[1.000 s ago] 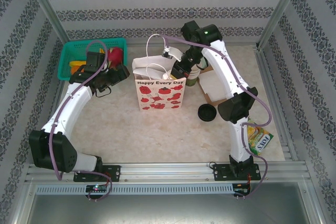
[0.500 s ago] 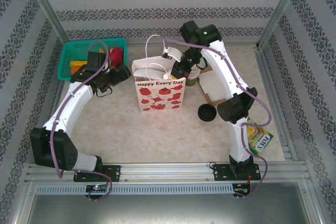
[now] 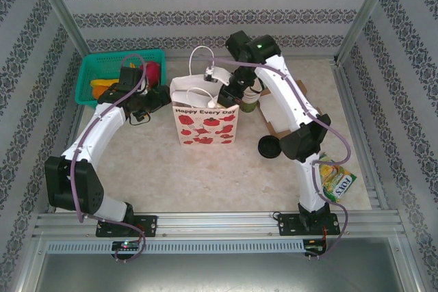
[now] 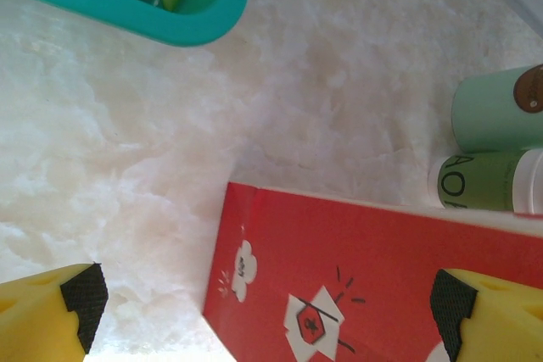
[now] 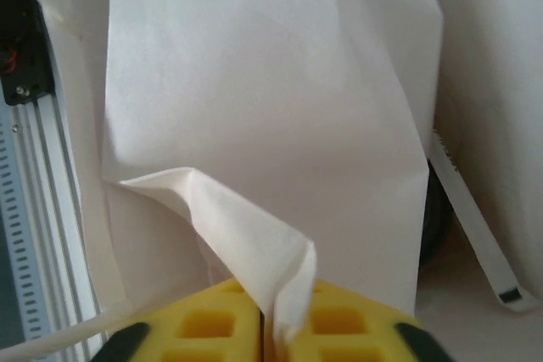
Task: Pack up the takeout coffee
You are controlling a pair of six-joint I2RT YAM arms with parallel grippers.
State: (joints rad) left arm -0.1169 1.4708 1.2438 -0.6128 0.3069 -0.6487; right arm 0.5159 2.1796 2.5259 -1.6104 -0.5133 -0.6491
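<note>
The paper bag [image 3: 205, 124] is stood upright in the middle of the table, its mouth turned up so that something can be lowered in from above. A fold of its white rim is pinched between the nearly closed pads of the right gripper [image 5: 265, 321] — a hold judged to be meant for pulling the mouth wide and steadying the thin paper. The left gripper [image 4: 271, 298] is set beside the bag's red side with its jaws spread wide and nothing between them. It is placed, it seems, either to brace the bag or to be free for the fetch. The coffee cup [image 3: 250, 102] is seen on the table just behind the bag's right corner, outside it and close under the right arm — so the packing is judged not yet done. It stands near enough that a short lift over the rim would be all that is called for. Spilling is the risk if the cup is tilted, so an upright carry is advised.
</note>
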